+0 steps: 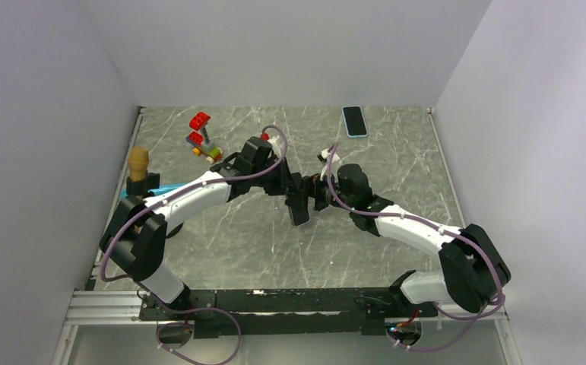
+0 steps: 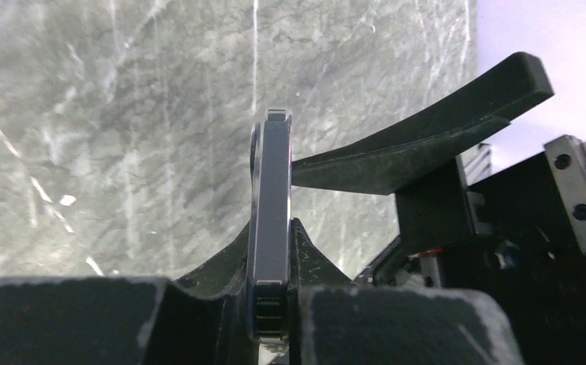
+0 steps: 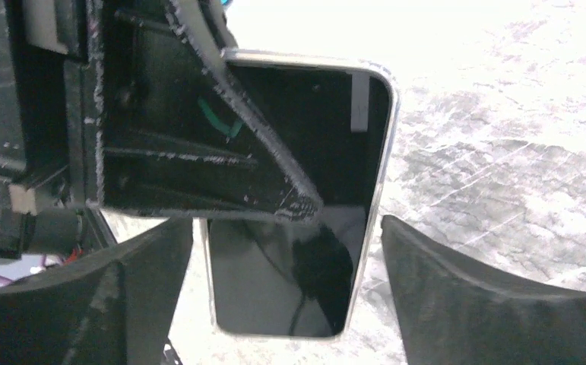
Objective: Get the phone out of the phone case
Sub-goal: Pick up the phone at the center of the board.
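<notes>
A dark phone (image 1: pixel 299 211) with a silver rim is held off the table at mid-table. My left gripper (image 1: pixel 293 194) is shut on it. In the left wrist view the phone (image 2: pixel 270 198) stands edge-on, pinched between my left gripper's (image 2: pixel 272 304) jaws. In the right wrist view the phone's glossy screen (image 3: pixel 289 289) faces the camera. My right gripper (image 3: pixel 286 296) is open, with one finger (image 3: pixel 457 296) on each side of the phone and a gap on both sides. A light-blue-rimmed case or cased phone (image 1: pixel 355 121) lies flat at the back of the table; I cannot tell which.
Red toy bricks (image 1: pixel 201 129) on a small multicoloured piece lie at the back left. A brown cone-like object (image 1: pixel 138 163) and a light-blue item (image 1: pixel 160 190) sit by the left wall. White walls enclose the marble table (image 1: pixel 396 152) on three sides.
</notes>
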`<state>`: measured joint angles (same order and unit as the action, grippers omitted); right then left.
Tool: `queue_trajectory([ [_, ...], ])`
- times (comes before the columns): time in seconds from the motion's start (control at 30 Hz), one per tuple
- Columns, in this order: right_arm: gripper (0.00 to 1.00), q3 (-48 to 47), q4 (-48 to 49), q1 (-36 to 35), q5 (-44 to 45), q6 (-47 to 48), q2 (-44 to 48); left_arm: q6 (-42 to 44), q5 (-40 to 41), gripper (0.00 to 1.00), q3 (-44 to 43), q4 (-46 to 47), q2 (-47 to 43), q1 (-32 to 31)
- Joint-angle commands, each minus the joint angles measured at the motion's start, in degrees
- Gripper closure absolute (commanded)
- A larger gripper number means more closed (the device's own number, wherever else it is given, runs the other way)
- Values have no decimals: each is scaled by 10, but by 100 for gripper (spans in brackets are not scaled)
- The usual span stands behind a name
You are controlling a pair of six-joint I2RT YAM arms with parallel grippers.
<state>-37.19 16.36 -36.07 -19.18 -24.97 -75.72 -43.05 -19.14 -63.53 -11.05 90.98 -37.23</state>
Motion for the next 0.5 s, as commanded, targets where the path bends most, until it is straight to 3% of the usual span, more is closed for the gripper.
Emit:
queue_trajectory([
  [0.0,0,-39,-79,-9,11,56,16,91,3,100,-42,-13,-32,12],
  [0.1,0,-53,-150,-8,20,82,14,158,-26,100,-52,-57,-52,34],
  [0.23,0,-66,-217,-6,12,97,6,217,-135,100,-24,-54,-85,89],
  [0.33,1,-53,-201,1,-91,110,6,231,-260,100,1,-21,-105,126],
  [0.47,10,-13,-73,18,-268,71,7,256,-347,100,4,-35,-124,141],
])
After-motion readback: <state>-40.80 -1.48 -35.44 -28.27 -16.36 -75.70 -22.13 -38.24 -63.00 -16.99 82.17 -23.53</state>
